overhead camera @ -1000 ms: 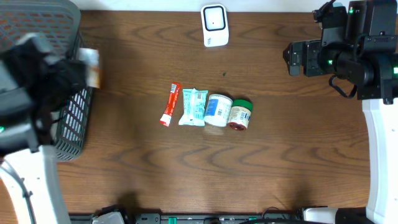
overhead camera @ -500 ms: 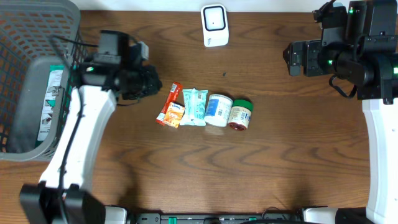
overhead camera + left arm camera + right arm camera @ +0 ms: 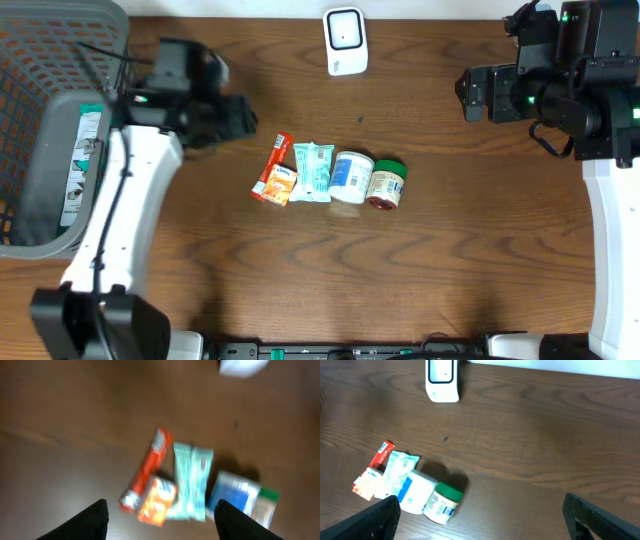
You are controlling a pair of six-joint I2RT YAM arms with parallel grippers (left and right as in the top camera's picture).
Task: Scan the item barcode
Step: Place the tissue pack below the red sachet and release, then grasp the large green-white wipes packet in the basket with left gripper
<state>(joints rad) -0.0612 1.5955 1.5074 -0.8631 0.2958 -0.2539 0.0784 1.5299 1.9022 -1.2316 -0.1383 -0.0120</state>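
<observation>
Desk point(image 3: 300, 280): dark wood; a row of small goods lies mid-desk.
Scanner point(image 3: 345, 40): white, at the far edge, well apart from the row.
Orange packet point(image 3: 280, 185): flat on the desk at the left end of the row, over the lower end of the red stick pack point(image 3: 277, 158), its right edge touching the teal pouch point(image 3: 313, 172). Nothing holds it.
Rest of row: blue-and-white tub point(image 3: 350, 177) on its side just right of the pouch, then the green-lidded jar point(image 3: 387, 184), also on its side, touching the tub.
Left end effector point(image 3: 161, 512): released; the wrist view shows both fingers point(image 3: 95, 520) spread with only the desk and the row between them. It hangs up and to the left of the row, clear of it.
Right end effector point(image 3: 481, 507): spread wide and empty, held over the right side of the desk.
Basket point(image 3: 35, 205): grey, at the left edge; a green-and-white pack point(image 3: 85, 150) lies inside.
Change, one second ago: the left arm was a blur over the basket and the row had four items, no orange packet.
Change, half a second ago: the packet already lay in place and the left end effector sat just beside the red stick pack; it has since drawn back up and left.
Right arm: same pose throughout.
</observation>
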